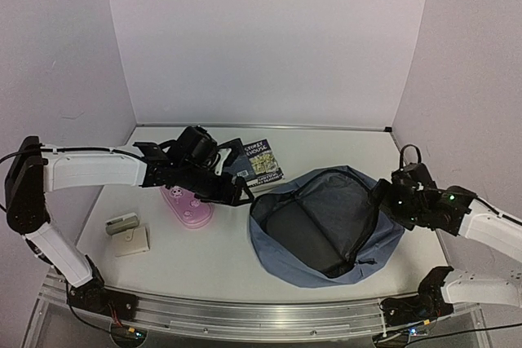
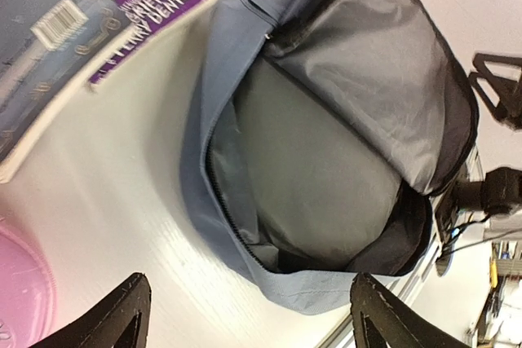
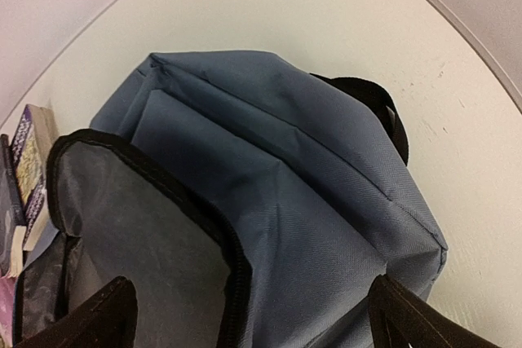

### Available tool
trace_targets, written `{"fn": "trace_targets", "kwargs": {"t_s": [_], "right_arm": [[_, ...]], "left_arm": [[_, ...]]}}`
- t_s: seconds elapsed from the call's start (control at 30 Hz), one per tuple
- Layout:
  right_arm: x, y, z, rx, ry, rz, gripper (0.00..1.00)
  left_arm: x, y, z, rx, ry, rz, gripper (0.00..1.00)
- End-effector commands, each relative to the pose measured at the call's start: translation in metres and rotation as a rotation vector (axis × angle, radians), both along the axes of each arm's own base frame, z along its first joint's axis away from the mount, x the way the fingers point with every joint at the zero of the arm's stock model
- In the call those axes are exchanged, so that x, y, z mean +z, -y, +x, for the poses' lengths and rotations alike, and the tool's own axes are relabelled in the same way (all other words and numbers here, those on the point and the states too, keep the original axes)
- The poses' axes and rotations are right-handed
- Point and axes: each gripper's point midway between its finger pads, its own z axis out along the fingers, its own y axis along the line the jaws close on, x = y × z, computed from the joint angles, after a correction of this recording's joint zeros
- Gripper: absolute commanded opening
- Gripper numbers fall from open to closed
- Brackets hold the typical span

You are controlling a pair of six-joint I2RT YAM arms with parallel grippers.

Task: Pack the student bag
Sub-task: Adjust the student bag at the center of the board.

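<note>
Top external view: we log the student bag (image 1: 326,230) lying unzipped on the table (image 1: 220,258), right of centre. At its sides the left gripper (image 2: 249,319) and right gripper (image 3: 245,323) hang with fingers spread, pinching nothing.

Soft, even light from above; walls (image 1: 269,38) carry a faint violet cast. Tabletop (image 2: 122,226) just ahead of the left end effector (image 2: 253,311) glares white; book (image 2: 73,38) beyond it blurred. Ahead of the right end effector (image 3: 253,315) the student bag (image 3: 310,201) is sharp; fingertips (image 3: 90,319) dark, unfocused.
</note>
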Motion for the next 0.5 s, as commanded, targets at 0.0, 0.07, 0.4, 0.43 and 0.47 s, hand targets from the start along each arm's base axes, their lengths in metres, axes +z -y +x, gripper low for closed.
{"fn": "trace_targets", "kwargs": {"t_s": [0.0,0.07,0.4,0.43,0.47], "right_arm": [[0.041,-0.017,0.005,0.135,0.094,0.029,0.98],[0.058,-0.023,0.005,0.182,0.129,0.038,0.98],[0.121,-0.076,0.018,0.43,0.216,0.119,0.98],[0.118,-0.081,0.025,0.435,0.201,0.112,0.98],[0.115,-0.086,0.031,0.439,0.191,0.104,0.98]], "left_arm": [[0.032,-0.014,0.004,0.048,0.048,-0.042,0.87],[0.036,-0.018,0.007,0.068,0.049,-0.052,0.88],[0.04,-0.06,0.043,0.199,-0.054,-0.103,0.91],[0.039,-0.067,0.052,0.212,-0.075,-0.105,0.91],[0.037,-0.071,0.056,0.207,-0.096,-0.106,0.91]]}}
